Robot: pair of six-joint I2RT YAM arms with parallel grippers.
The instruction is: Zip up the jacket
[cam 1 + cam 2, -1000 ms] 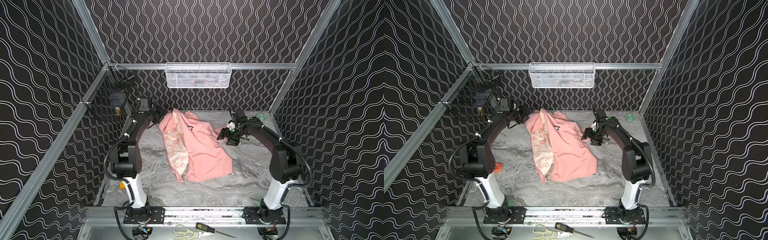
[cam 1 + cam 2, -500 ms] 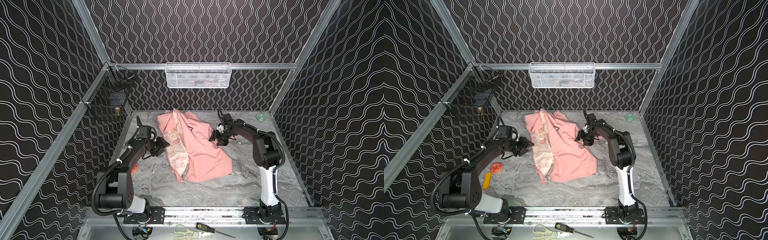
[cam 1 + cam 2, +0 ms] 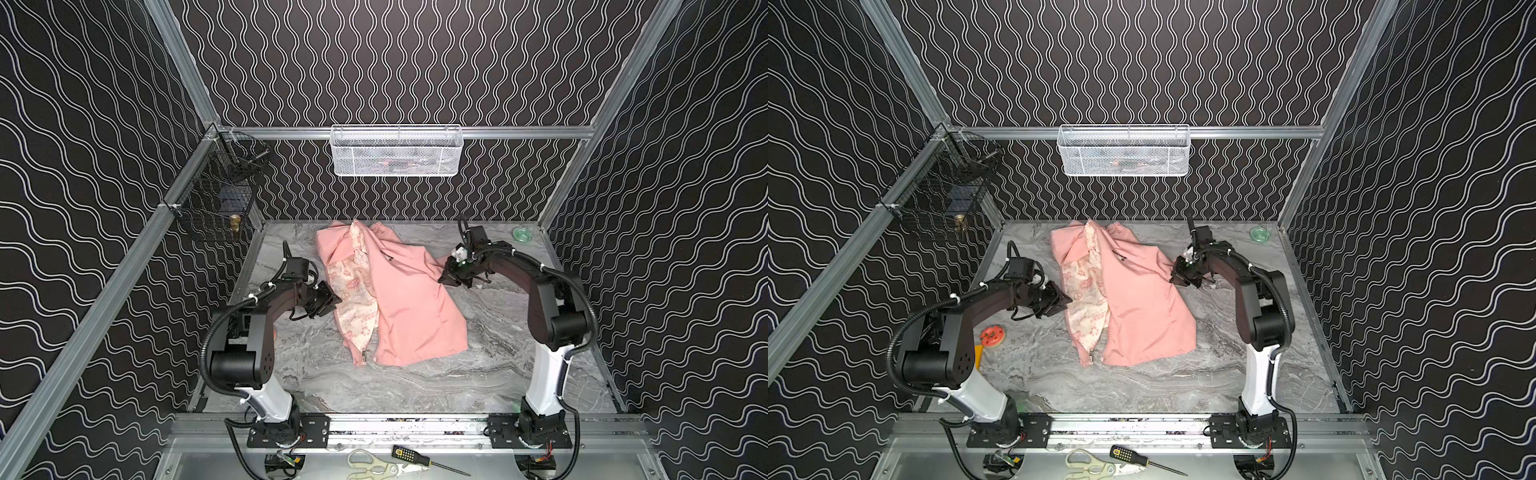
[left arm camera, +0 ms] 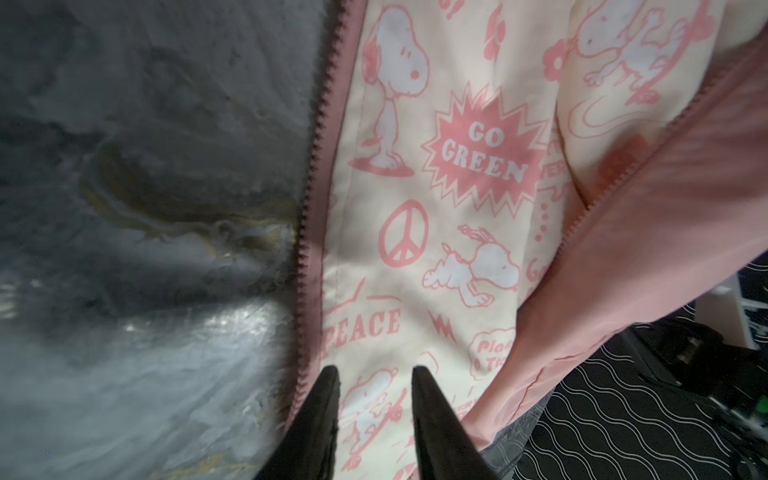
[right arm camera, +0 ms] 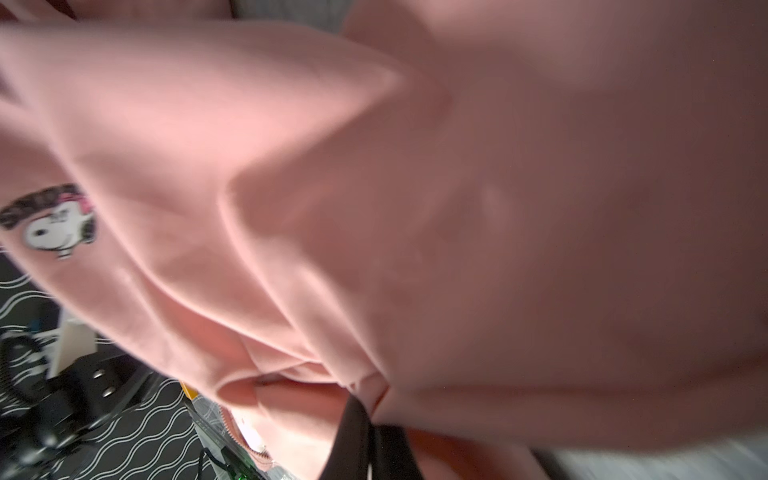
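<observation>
Starting at the left claw [image 4: 374,372]: its two black tips sit a narrow gap apart over the cream lining [image 4: 415,257], just beside the zipper teeth [image 4: 309,199], with nothing pinched that we can see. The right claw [image 5: 370,415] is clamped tight on a fold of the pink shell at the far right edge of the jacket [image 3: 399,307]. The jacket lies rumpled in the middle of the tabletop [image 3: 415,386], toward the back. One front flap is thrown open, lining up, and the zip is undone. The two halves seem to meet at the little metal slider [image 3: 364,354] at the hem end. So we reckon we're at the straighten-it-out step, not zipping yet. The next move probably calls for nipping that toothed edge and pulling both rows flat and parallel above the slider. The shell is thin, soft, floppy stuff that creases easily, and the teeth form a fine pink zigzag. The lining carries cartoon dogs and peace signs, and the tabletop is smooth grey marble-look.
</observation>
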